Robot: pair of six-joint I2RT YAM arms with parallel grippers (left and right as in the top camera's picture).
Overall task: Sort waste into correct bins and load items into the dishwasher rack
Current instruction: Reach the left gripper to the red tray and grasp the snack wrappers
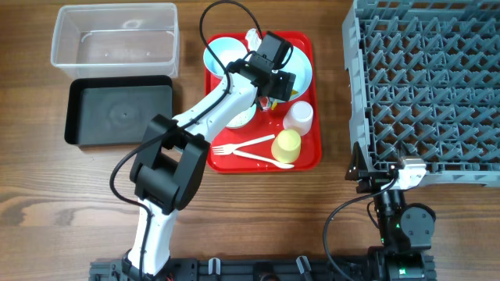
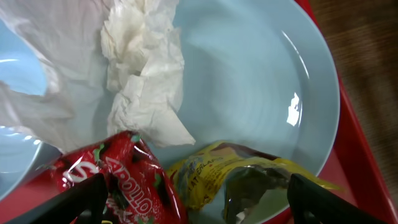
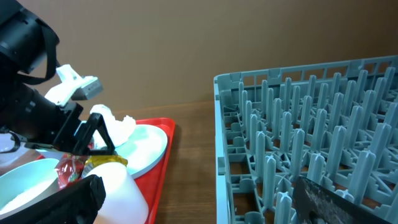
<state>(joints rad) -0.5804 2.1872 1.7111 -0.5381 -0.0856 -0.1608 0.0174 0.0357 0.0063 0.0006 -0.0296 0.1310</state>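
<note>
While left tool (image 2: 202,202) straddles wrappers (image 2: 121,171), jaws apparently spread — tissue (image 2: 143,68) beyond

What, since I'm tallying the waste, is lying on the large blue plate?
A crumpled white tissue, with a red wrapper and a yellow wrapper at the rim of the plate. Anything under them, such as loose grains, is covered.

From overhead, the left arm's black wrist (image 1: 269,62) covers most of the large light-blue plate (image 1: 303,70), leaving a sliver at 3 o'clock. The grey-blue lattice dishwasher rack (image 1: 422,78) runs off the 12 and 3 o'clock edges. In the left wrist view, the crinkled red wrapper (image 2: 124,174) is cut at 6 o'clock.
</note>
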